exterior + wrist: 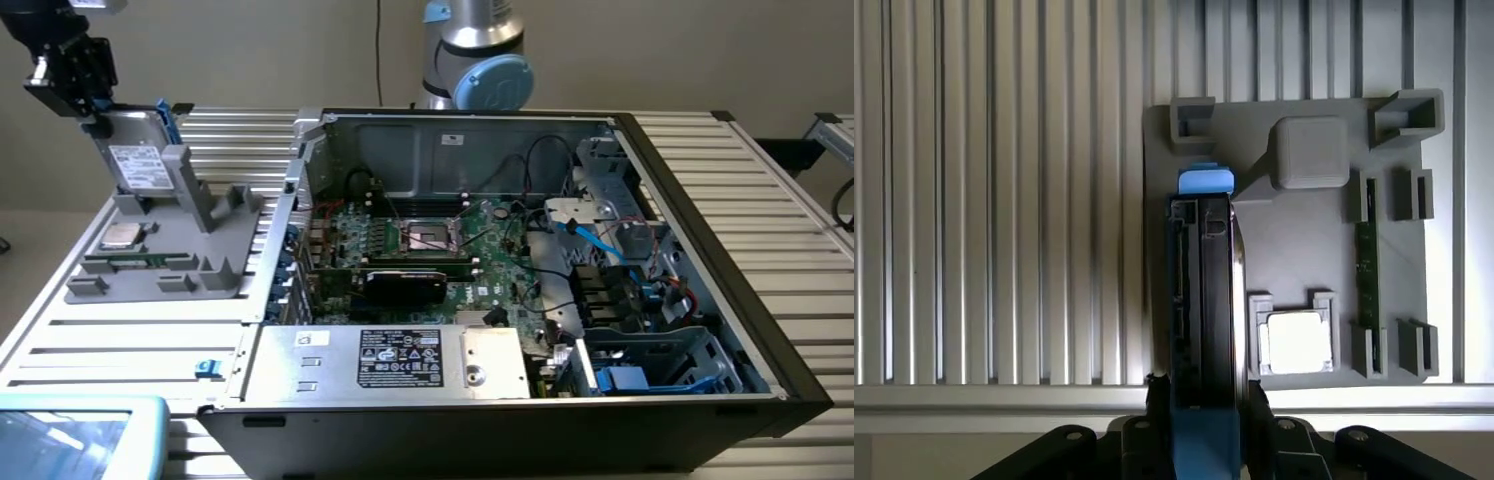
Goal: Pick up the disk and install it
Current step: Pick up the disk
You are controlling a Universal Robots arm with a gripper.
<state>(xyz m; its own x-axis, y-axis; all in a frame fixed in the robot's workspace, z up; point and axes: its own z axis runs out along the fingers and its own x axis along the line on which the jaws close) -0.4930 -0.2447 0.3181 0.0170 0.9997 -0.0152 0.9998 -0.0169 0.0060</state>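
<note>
Blue-framed disk (pixel 138 160) upright between the jaws, their grip opening, at grey fixture (pixel 230 238).

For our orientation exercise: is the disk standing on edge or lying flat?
On edge: the disk stands upright at the grey holder, its label face vertical and its thin edge toward the wrist camera.

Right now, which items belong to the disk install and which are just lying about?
Job:
disk, upright in the opening gripper
open computer case

Lying about:
processor chip
memory stick
Both sit on the grey fixture tray.
</note>
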